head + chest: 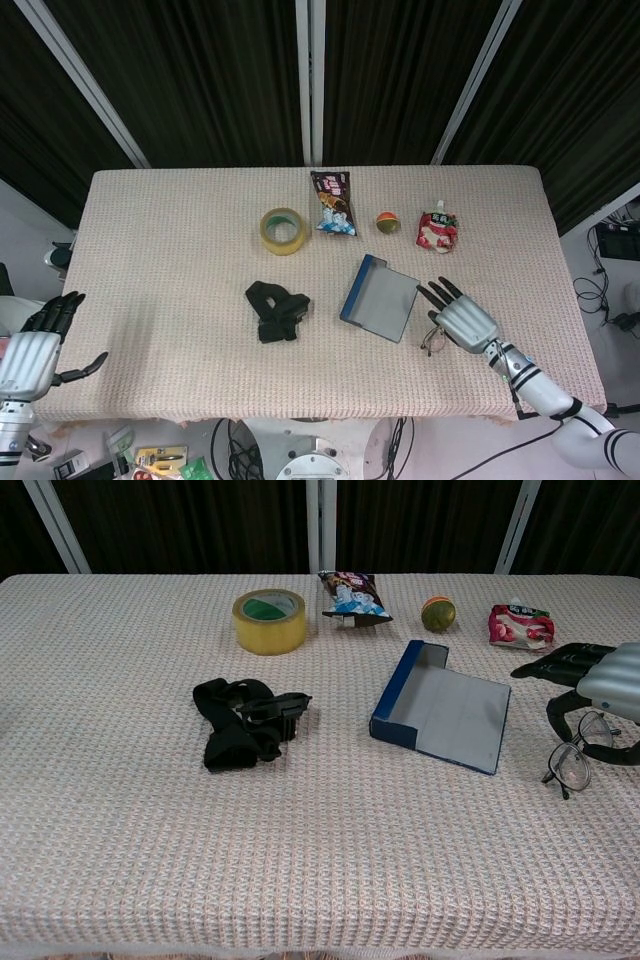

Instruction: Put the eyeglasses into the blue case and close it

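While the case (pixel 445 715) lies open on the table (pixel 120 830), the glasses (pixel 577 757) are on the cloth just to its right, not yet lifted. The right hand (pixel 598 685) arches over them, one finger and the thumb curling round the frame; whether it grips, I can't tell. The left hand (pixel 30 345) waits off the table's edge, fingers apart. Everything remains undone.

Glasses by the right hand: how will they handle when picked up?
The eyeglasses look thin-framed, so probably light and easy to bend. Lying flat on the tablecloth, they likely slide or snag rather than roll. The right hand curls over them.
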Robot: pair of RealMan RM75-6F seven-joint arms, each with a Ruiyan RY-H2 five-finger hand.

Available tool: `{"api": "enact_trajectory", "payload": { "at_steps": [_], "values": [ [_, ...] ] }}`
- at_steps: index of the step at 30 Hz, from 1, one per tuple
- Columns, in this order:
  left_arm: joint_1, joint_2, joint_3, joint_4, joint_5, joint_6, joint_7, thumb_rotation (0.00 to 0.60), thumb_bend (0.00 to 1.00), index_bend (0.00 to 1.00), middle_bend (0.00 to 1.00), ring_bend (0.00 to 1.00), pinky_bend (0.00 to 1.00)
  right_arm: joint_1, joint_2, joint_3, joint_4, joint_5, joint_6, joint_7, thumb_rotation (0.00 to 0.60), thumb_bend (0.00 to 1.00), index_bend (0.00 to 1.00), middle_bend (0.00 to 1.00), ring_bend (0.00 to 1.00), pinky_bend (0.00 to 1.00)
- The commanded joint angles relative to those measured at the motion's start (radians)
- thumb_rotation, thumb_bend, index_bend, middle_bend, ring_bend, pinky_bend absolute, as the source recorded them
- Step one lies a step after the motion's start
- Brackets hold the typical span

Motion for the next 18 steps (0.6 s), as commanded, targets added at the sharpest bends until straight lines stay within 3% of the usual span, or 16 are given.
{"api": "enact_trajectory", "payload": {
  "at_steps": [1, 10, 12, 18],
  "values": [
    [0.000, 0.000, 0.000, 0.000, 0.000, -0.001, 0.000, 0.304, 0.18, 0.05, 0.08, 0.09, 0.24, 0.001, -0.002, -0.001, 0.002, 0.003, 0.000, -0.002, 0.600, 0.31, 0.53, 0.00, 0.00, 0.00],
    [-0.004, -0.002, -0.002, 0.000, -0.005, -0.009, -0.004, 0.322, 0.18, 0.05, 0.08, 0.09, 0.24, 0.009, -0.002, -0.003, 0.003, 0.023, -0.017, -0.008, 0.600, 0.34, 0.62, 0.00, 0.00, 0.00],
    [-0.004, -0.002, -0.002, 0.001, -0.006, -0.011, -0.007, 0.354, 0.18, 0.05, 0.08, 0.09, 0.24, 0.010, -0.002, -0.002, 0.001, 0.027, -0.019, -0.010, 0.600, 0.36, 0.65, 0.00, 0.00, 0.00],
    [-0.003, 0.002, -0.002, 0.001, -0.003, -0.004, -0.010, 0.358, 0.18, 0.05, 0.08, 0.09, 0.24, 0.010, -0.002, 0.001, -0.002, 0.025, 0.005, 0.010, 0.600, 0.46, 0.72, 0.00, 0.00, 0.00]
  ]
}}
